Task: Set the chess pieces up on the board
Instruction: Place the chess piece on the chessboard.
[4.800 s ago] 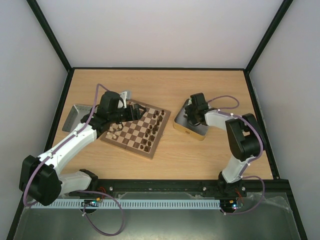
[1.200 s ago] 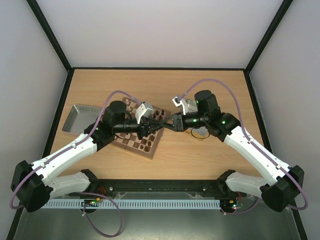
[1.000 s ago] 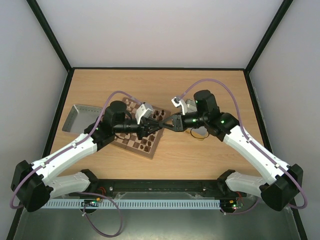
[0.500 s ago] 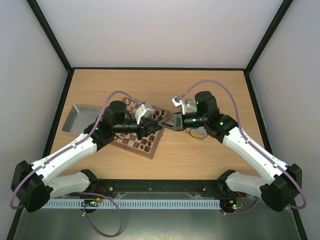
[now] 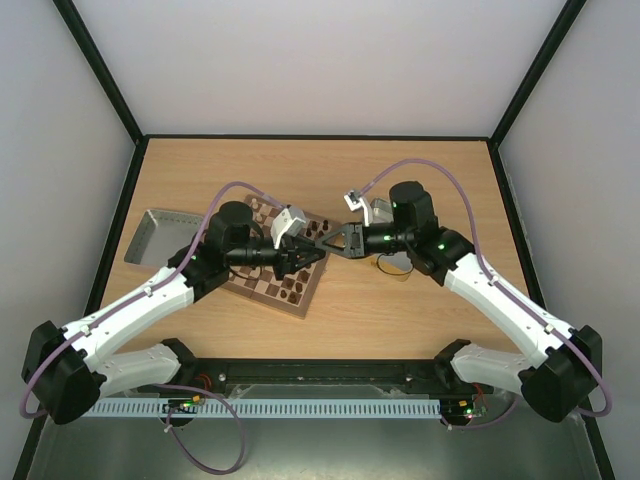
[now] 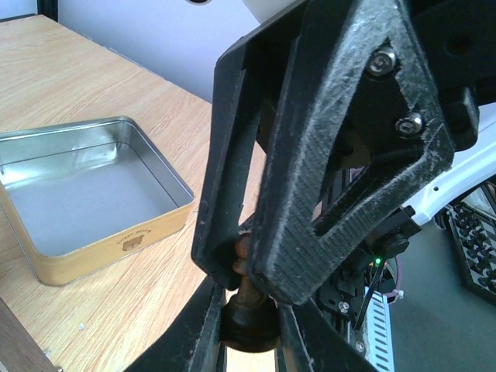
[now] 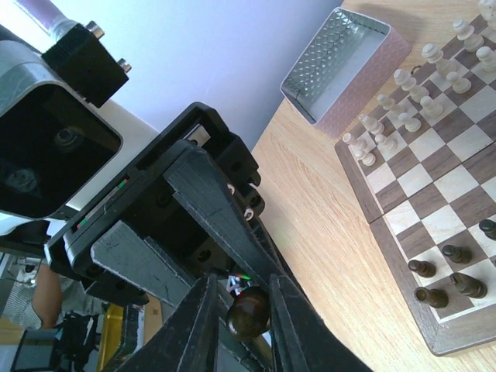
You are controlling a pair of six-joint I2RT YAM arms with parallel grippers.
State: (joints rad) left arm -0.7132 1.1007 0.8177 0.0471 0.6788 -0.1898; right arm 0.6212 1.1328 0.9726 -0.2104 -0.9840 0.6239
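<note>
Above the right edge of the board (image 5: 300, 306) my two grippers meet tip to tip. One dark chess piece (image 6: 248, 322) hangs between them. My left gripper (image 6: 248, 341) is shut on its round base. My right gripper (image 7: 246, 310) is closed round the same dark piece (image 7: 248, 314), its big black fingers (image 6: 341, 155) clasping the upper part. From above, the left gripper (image 5: 311, 251) and right gripper (image 5: 326, 245) overlap and hide the piece. Pale pieces (image 7: 403, 85) line the board's (image 7: 434, 201) far side, and dark pieces (image 7: 442, 279) stand at its near corner.
An open, empty metal tin (image 6: 93, 194) lies on the table to the right of the board, mostly under the right arm (image 5: 395, 268) in the top view. The grey tray (image 5: 150, 235) sits left of the board, also in the right wrist view (image 7: 341, 62).
Over the last second the right gripper has crept a little left and up, closer onto the left gripper's tip. The left arm has held still, shut on the dark piece.
</note>
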